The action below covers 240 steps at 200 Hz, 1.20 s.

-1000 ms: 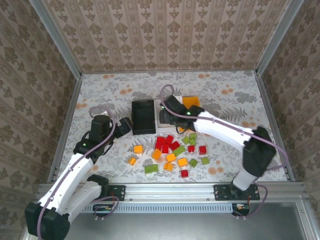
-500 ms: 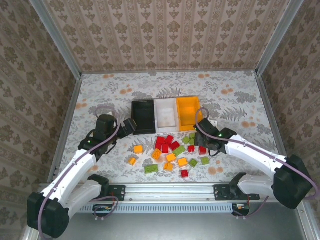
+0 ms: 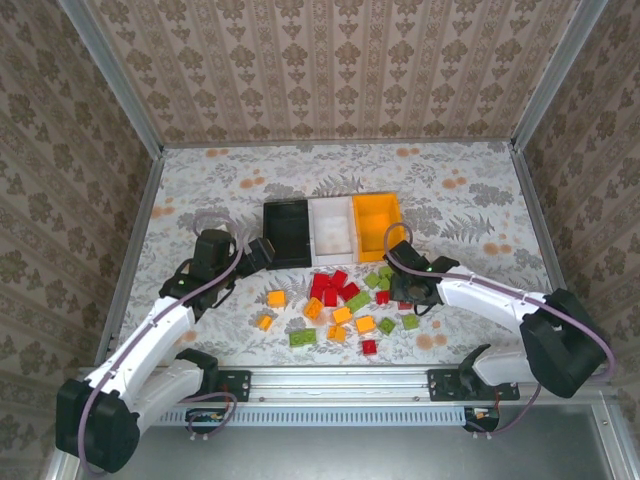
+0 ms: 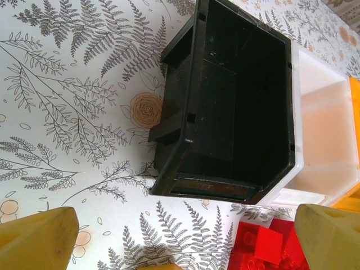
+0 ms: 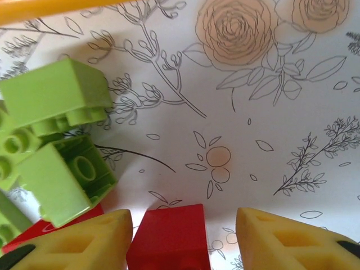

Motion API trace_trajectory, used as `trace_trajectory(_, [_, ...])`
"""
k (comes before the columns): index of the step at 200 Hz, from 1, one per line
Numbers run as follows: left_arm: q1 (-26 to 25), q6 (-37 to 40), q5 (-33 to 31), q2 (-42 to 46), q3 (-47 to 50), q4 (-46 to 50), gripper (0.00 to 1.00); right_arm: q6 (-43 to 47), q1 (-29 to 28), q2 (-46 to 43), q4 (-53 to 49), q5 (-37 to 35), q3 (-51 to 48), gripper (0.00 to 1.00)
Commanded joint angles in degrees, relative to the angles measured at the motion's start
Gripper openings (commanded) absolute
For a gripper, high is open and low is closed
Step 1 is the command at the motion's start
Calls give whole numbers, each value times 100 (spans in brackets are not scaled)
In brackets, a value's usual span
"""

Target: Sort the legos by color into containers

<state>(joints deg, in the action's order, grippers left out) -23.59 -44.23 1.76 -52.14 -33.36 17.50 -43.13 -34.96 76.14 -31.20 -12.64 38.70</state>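
Floral tablecloth (image 3: 200, 180); patterned walls (image 3: 330, 70) around; metal rail (image 3: 340, 385) along near edge.

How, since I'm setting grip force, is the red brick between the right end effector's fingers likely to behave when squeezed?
The red brick looks like rigid molded plastic, so it probably won't deform. Its smooth, flat sides may slip or twist if the right end effector pinches off-center. It is small and blocky, so likely light and unlikely to roll.

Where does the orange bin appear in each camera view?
Top external: the orange bin is rightmost of three, above centre.
Left wrist: orange bin, a sliver at the right edge, beyond the white bin.
Right wrist: orange bin, probably the band along the top left edge.
Shared landmark: the red legos lying before the bins.
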Motion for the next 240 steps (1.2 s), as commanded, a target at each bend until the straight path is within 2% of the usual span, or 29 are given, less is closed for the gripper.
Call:
trace_trajectory(1, [-26,-112,79,-29,7,-70,100,-133,24,121,161,154,-132,50])
trace_trajectory(53, [-30,-112,138,-147,-65,-92,100,-87,30,-95,121,179,-72,26])
trace_trajectory(84, [-35,-92,215,-216,-106,-150,100,261,50,-635,-223,72,457,18])
trace_trajectory(116, [-167,-64,-23,-377,-262,-30,100,590,184,-460,-142,-117,1416,17])
trace_trajectory(135, [-207,-159,-363,-331,-221,1,100,676,341,49,181,-244,1883,18])
trace_trajectory(138, [-365,-169,-394,-305,-204,-10,100,694,367,147,241,-269,1960,18])
trace_trajectory(149, [-420,-229,-472,-231,-164,21,100,768,474,597,372,-355,2229,18])
trace_trajectory(192, [-419,-244,-299,-103,-221,208,100,869,827,1923,609,-369,3229,18])
trace_trajectory(218, [-404,-211,-231,-36,-210,287,100,869,919,2398,491,-447,3634,18])
trace_trajectory(240, [-377,-133,-176,92,-145,307,100,829,938,2551,482,-436,3758,27])
